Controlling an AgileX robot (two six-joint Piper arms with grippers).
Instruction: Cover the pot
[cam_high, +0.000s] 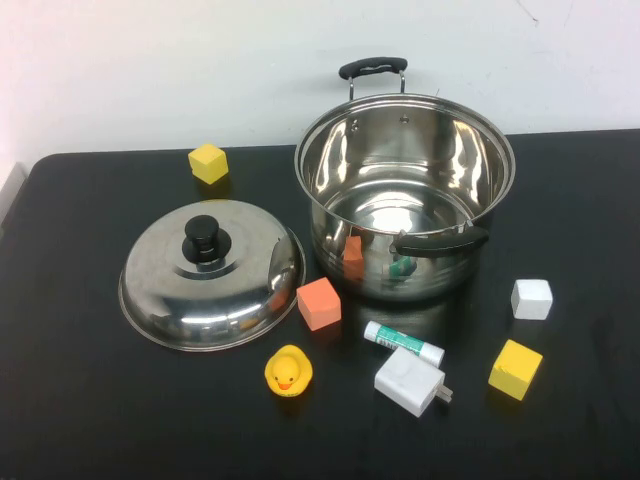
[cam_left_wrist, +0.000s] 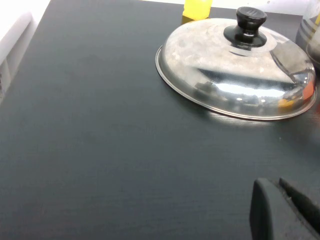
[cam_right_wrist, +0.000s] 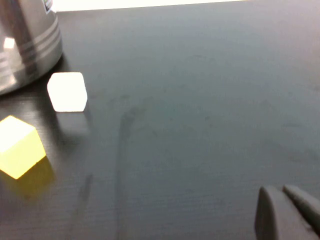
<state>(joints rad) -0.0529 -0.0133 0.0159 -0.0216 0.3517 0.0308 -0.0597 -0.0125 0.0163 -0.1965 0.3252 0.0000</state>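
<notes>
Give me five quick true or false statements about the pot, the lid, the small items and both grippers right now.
1. The pot is uncovered. True.
2. The lid lies right of the pot. False: left of it, knob up.
3. The rubber duck sits inside the pot. False: on the table, near the lid.
4. The left gripper holds the lid. False: shut on nothing, short of it.
5. The right gripper is shut, apart from the white cube. True.
</notes>
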